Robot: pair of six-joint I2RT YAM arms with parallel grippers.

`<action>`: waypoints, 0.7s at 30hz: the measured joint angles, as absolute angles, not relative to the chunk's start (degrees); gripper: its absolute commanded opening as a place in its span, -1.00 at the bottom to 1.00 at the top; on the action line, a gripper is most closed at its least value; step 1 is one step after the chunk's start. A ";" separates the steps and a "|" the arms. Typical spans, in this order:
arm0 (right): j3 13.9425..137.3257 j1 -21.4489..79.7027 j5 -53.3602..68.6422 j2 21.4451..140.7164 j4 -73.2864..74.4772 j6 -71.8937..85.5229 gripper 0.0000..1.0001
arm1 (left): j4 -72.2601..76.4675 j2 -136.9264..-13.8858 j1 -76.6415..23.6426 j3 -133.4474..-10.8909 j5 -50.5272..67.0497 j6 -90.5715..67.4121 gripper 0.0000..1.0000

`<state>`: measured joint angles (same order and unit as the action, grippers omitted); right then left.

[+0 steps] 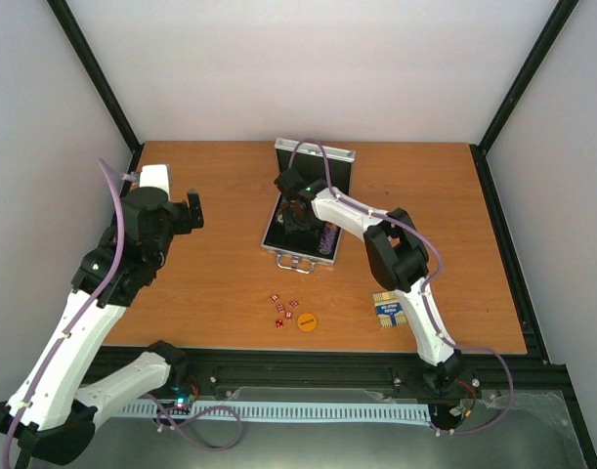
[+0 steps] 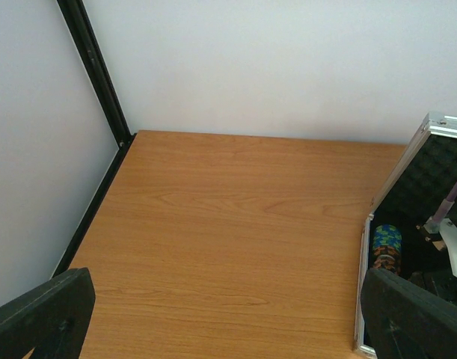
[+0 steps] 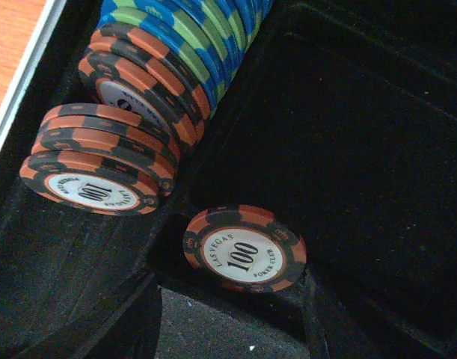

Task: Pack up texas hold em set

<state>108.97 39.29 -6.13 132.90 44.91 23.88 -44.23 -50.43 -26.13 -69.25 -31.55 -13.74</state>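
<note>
The silver case (image 1: pixel 300 256) lies open mid-table, its lid (image 1: pixel 318 156) raised. My right gripper (image 1: pixel 296 215) reaches down into it. In the right wrist view an orange-and-black "100" chip (image 3: pixel 244 248) rests flat on the black divider between the dark fingers (image 3: pixel 116 321), which stand apart on either side of it; contact cannot be made out. A row of blue, green and orange chips (image 3: pixel 176 45) fills the slot at the left, with three orange chips (image 3: pixel 93 172) leaning loose at its end. My left gripper (image 1: pixel 193 210) hangs open over bare table, left of the case.
Several red dice (image 1: pixel 283 308), the orange disc (image 1: pixel 307 320) and the blue-yellow card deck (image 1: pixel 389 311) lie on the table near the front edge. The left wrist view catches the case's lid (image 2: pixel 437 127) and chips (image 2: pixel 387 247) at its right. Black frame posts stand at the back corners.
</note>
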 measured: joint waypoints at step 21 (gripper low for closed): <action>107.13 39.31 -8.88 131.24 44.99 23.44 0.01 | -44.25 -50.46 -26.13 -69.25 -31.48 -13.76 1.00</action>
<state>107.13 39.31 -8.88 131.24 44.99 23.44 -44.25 -50.46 -26.13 -69.25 -31.48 -13.76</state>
